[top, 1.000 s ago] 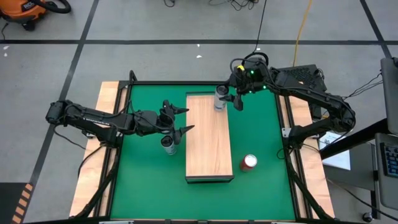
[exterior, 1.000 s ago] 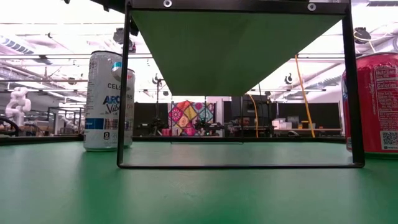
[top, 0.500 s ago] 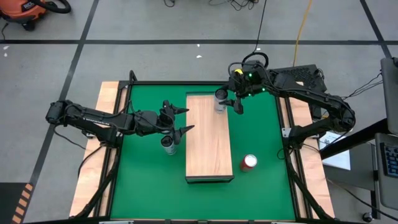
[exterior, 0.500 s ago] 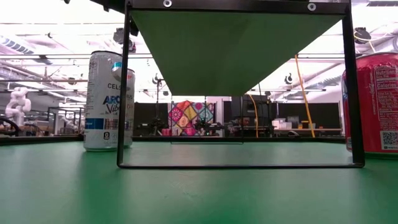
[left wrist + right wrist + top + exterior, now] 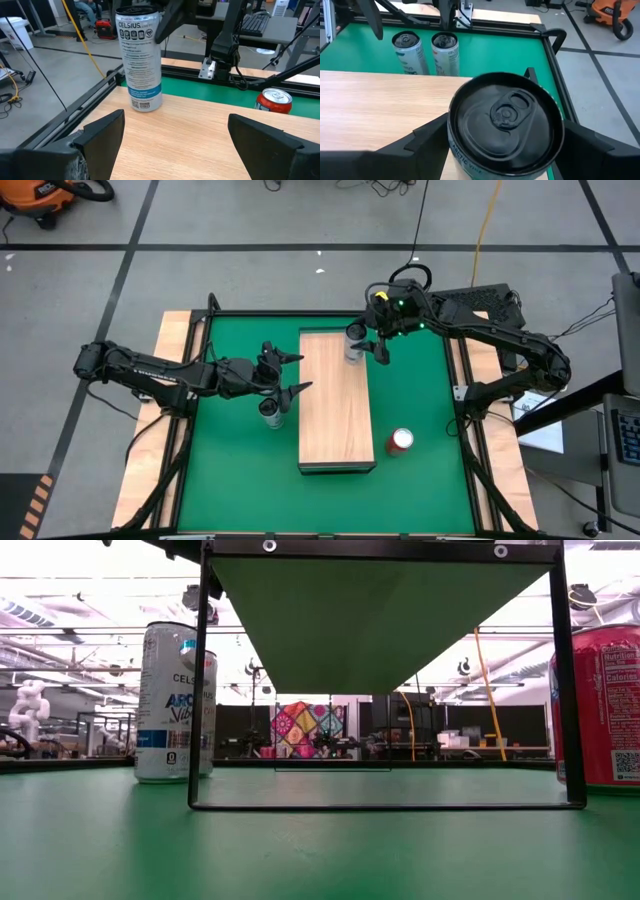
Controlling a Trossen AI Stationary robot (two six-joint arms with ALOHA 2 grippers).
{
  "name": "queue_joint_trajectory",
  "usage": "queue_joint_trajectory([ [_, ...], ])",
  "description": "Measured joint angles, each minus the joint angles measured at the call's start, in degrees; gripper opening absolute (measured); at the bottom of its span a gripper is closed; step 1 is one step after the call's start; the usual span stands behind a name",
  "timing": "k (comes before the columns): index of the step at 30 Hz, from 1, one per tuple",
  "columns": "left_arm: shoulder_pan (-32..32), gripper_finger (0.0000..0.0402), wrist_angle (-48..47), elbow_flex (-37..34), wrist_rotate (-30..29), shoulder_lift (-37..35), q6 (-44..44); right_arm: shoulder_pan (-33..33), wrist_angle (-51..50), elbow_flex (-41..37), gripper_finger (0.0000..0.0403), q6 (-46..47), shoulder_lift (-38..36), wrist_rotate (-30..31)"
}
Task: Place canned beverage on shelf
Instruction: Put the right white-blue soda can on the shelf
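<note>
Right end effector (image 5: 366, 343) straddles one can (image 5: 354, 340); three cans stand elsewhere.

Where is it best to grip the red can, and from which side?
I would grip the red can around its side wall at mid-height, from the right: it stands upright, and the shelf is close on its left. The right claw, at the shelf's far end, is nearer.

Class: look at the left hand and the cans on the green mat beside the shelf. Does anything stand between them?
Nothing visible. The open left hand hovers over the two cans beside the shelf.
</note>
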Motion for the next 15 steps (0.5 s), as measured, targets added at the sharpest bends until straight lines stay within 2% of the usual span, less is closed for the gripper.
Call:
queue_joint_trajectory([
  [15, 0.0, 0.0354, 0.0, 0.0, 0.0, 0.0, 0.0, 0.0, 1.4, 0.1, 0.0295, 1.0, -3.2, 0.3],
])
